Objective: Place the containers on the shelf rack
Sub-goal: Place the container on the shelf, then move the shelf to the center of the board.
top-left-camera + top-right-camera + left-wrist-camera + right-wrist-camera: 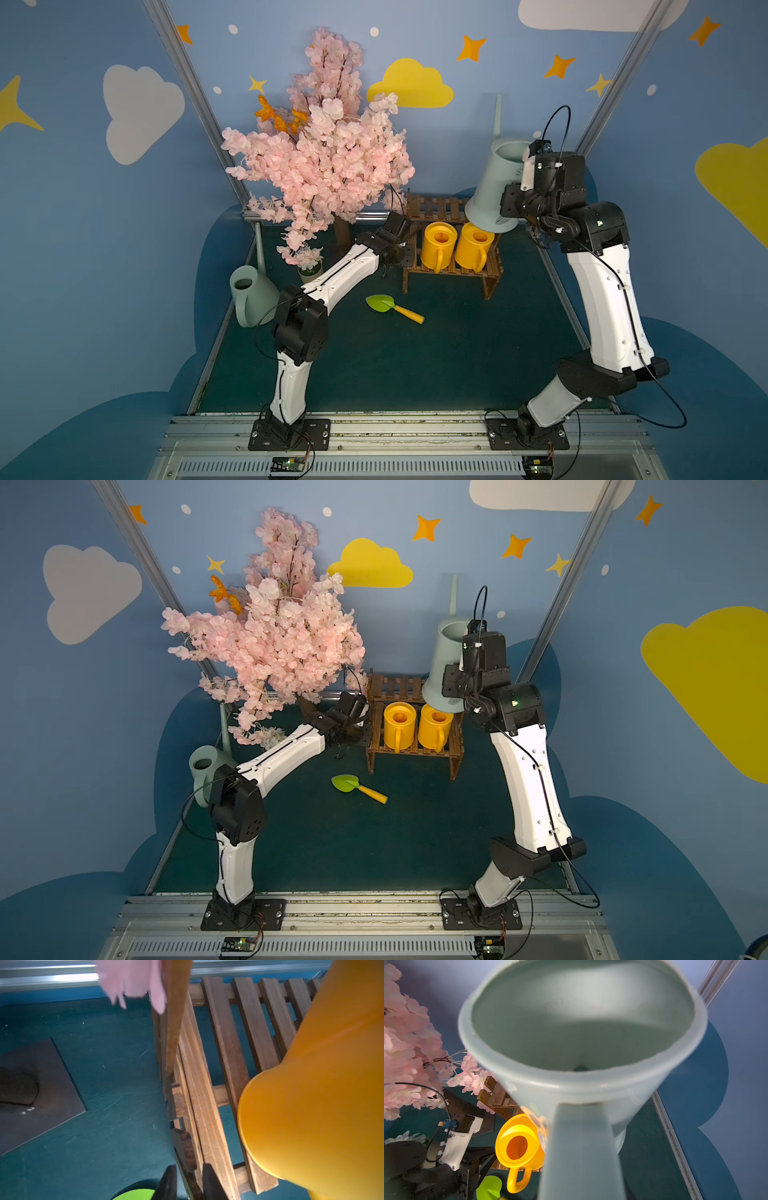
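While the right gripper (518, 189) is hidden behind its own wrist in both top views, I read it as clamped on the handle (581, 1147) of the pale grey-green can (492, 187), since that can hangs in the air from it. The can is tilted. Its wide base hangs low over the right end of the shelf rack (434, 206), just above the right yellow can (473, 247). Its open mouth faces up toward the camera head, and its long thin spout (497, 118) rises almost straight up along the back wall. A flower-like mark (538, 1120) shows near the handle, too blurred for me to read any lettering. On the lower tier the right yellow can and the left yellow can (438, 245) stand upright side by side, mouths up and handles toward the front. The left gripper (190, 1182) sits at the rack's left end with its fingers (168, 1180) close together on either side of the end rail; I cannot tell whether they pinch it. Farther left, the second grey-green can (249, 291) stands upright on the green mat (415, 365), partly behind the left arm, its spout rising toward the blossom tree (324, 145). A green trowel (392, 307) lies in front of the rack.
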Tool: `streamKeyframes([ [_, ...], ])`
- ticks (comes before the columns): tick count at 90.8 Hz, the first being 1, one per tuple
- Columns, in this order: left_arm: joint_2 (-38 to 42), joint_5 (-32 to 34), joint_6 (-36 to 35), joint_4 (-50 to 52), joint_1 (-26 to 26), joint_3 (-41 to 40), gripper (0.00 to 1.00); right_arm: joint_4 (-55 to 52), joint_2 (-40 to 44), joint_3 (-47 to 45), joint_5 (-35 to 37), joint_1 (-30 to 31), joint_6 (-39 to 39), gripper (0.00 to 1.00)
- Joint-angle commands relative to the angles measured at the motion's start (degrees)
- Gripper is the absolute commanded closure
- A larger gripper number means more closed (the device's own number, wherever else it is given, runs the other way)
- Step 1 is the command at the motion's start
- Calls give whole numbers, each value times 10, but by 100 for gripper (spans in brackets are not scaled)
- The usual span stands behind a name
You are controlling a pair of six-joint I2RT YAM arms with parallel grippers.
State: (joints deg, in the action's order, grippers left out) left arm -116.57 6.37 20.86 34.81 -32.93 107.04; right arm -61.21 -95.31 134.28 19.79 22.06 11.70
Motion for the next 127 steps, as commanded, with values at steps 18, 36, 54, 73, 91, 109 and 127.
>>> streamKeyframes([
  [18, -13, 15, 27, 26, -7, -16, 85, 15, 1, 24, 28, 1, 6, 100],
  [36, -10, 13, 45, 25, -12, -28, 95, 12, 7, 24, 32, 6, 6, 100],
  [54, 5, 12, 54, 26, -18, -47, 93, 11, 10, 23, 30, 11, 8, 100],
  [73, 1, 8, 47, 26, -18, -51, 66, 13, 13, 19, 30, 14, 12, 100],
  [91, -8, 10, 46, 26, -19, -44, 67, 22, 22, 2, 32, 15, 13, 100],
  [109, -25, 12, 43, 34, -24, -28, 68, 28, 24, -10, 36, 15, 14, 100],
  [127, -24, 45, 39, 43, -31, -29, 82, 37, 29, -27, 37, 15, 17, 100],
])
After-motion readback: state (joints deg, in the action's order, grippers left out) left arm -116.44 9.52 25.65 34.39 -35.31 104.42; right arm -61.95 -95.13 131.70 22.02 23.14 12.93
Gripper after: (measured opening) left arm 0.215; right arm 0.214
